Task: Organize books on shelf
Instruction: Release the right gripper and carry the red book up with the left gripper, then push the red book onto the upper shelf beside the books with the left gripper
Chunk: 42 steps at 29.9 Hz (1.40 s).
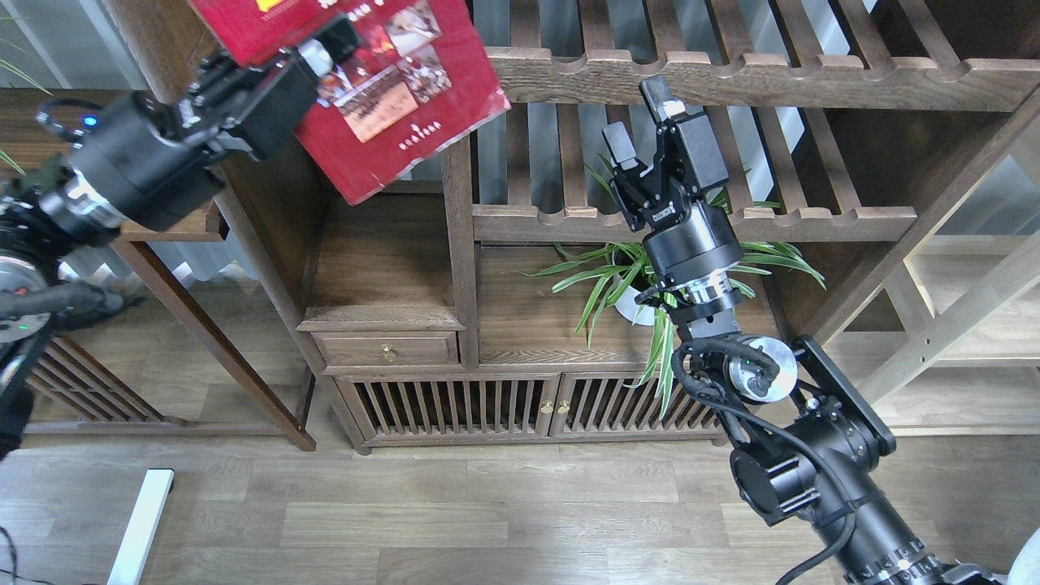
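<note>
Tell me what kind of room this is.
Probably a home study or showroom: a walnut display cabinet with slatted shelves, a potted plant and wood-plank floor.

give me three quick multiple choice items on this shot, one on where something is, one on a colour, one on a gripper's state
1. Where is the potted plant?
A. on the floor
B. on the cabinet top under the slatted shelf
C. in the drawer

2. What colour is the cover of the book held by the left gripper?
A. red
B. blue
C. green

3. What state is the right gripper in?
A. shut on a book
B. shut on a leaf
C. open, holding nothing

Answers:
1. B, its leaves spread over the wooden top just below the slatted shelf, behind the right arm.
2. A, the cover is red with small photos on it.
3. C, its two fingers stand apart with only air between them.
</note>
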Each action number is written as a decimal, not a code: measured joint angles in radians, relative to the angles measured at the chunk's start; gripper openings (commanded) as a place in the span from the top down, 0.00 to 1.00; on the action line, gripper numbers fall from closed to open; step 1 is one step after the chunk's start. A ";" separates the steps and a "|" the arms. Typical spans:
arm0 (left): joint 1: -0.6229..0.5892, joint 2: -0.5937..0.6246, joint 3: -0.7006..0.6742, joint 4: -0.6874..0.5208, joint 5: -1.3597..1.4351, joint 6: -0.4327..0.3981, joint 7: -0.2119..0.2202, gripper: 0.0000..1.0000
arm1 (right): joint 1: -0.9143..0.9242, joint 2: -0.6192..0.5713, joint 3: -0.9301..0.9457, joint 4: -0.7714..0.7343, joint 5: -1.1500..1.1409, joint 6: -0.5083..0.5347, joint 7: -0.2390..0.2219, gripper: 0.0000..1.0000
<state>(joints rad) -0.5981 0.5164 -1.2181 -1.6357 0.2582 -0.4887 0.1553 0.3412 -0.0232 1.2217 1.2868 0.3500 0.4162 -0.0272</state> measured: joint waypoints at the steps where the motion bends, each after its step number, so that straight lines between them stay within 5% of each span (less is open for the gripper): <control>1: 0.003 0.006 -0.013 -0.001 0.004 0.000 0.000 0.99 | 0.000 -0.001 0.000 0.000 0.000 0.001 0.000 0.01; 16: 0.053 0.034 -0.146 0.006 0.035 0.007 -0.007 0.98 | -0.008 -0.003 -0.014 -0.006 0.000 0.001 -0.004 0.01; 42: 0.046 0.025 -0.207 0.002 0.238 0.356 -0.016 0.99 | -0.008 -0.001 -0.017 -0.007 0.004 0.008 -0.006 0.01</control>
<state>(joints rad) -0.5517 0.5416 -1.4251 -1.6338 0.4967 -0.1327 0.1395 0.3329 -0.0245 1.2048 1.2793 0.3544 0.4240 -0.0332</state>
